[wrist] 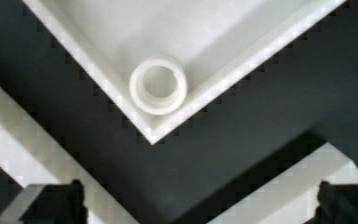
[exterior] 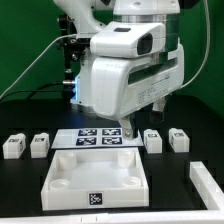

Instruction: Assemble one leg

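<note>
Four small white legs with marker tags stand on the black table: two on the exterior view's left (exterior: 14, 146) (exterior: 40, 145) and two on its right (exterior: 153, 141) (exterior: 179, 139). My gripper (exterior: 128, 129) hangs by the near right corner of the large white square panel (exterior: 97, 182), apart from all the legs. In the wrist view a corner of the panel (wrist: 167, 35) with its round socket (wrist: 158, 85) lies ahead of my gripper (wrist: 197, 205). The dark fingertips (wrist: 48, 200) stand wide apart with only the table and some white edges between them. No leg shows in the wrist view.
The marker board (exterior: 100, 138) lies flat behind the panel, under the arm. Another white part (exterior: 208, 186) sits at the front on the exterior view's right. The arm's bulky white body hides the table's back middle.
</note>
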Controlling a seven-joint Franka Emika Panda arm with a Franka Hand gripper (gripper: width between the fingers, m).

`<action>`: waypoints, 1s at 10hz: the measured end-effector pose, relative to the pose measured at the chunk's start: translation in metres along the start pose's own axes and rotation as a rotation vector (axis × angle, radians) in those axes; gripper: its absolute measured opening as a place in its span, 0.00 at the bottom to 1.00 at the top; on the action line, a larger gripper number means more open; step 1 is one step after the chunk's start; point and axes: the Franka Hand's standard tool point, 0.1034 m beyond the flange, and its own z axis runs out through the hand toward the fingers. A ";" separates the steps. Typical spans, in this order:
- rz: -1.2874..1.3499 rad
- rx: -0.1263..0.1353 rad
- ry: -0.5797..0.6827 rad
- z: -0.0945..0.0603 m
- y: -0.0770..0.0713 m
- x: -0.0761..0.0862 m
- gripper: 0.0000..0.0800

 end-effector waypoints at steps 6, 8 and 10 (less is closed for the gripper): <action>-0.187 -0.020 0.015 0.012 -0.035 -0.028 0.81; -0.507 -0.033 0.021 0.029 -0.047 -0.071 0.81; -0.685 -0.044 0.015 0.032 -0.040 -0.085 0.81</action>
